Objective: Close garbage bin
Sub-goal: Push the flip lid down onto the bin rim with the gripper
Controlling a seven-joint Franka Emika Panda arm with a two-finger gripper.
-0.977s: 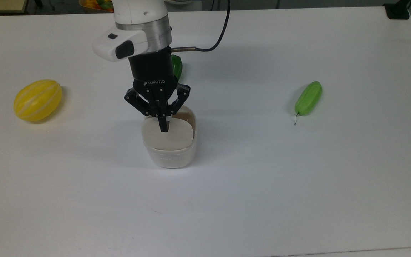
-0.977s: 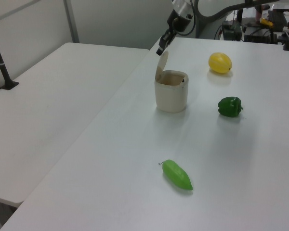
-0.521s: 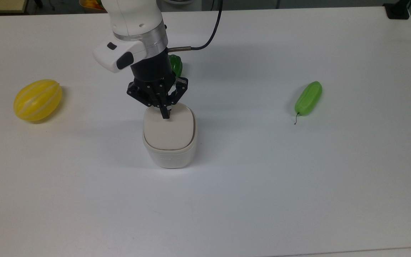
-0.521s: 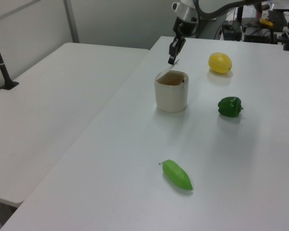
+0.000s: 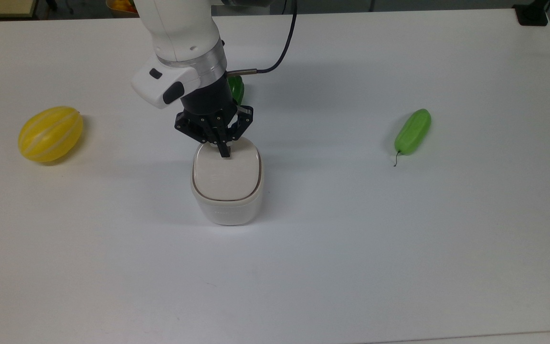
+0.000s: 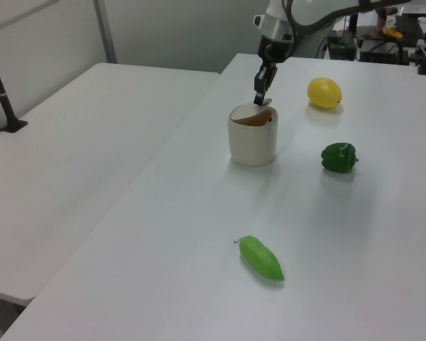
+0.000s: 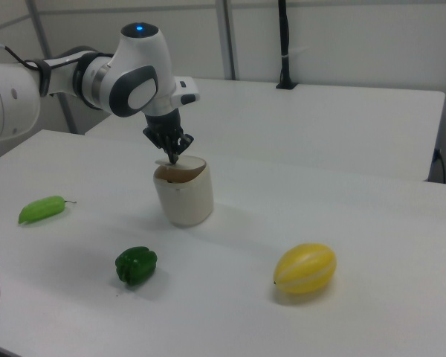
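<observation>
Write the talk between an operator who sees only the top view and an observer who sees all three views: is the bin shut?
Operator: From above, the lid looks flat. Is the bin shut?
Observer: Not fully. In the left view the lid is tilted, and a gap shows the inside.
Operator: What is the green thing behind the arm?
Observer: A pepper. The right view shows it whole, standing apart from the bin.
</observation>
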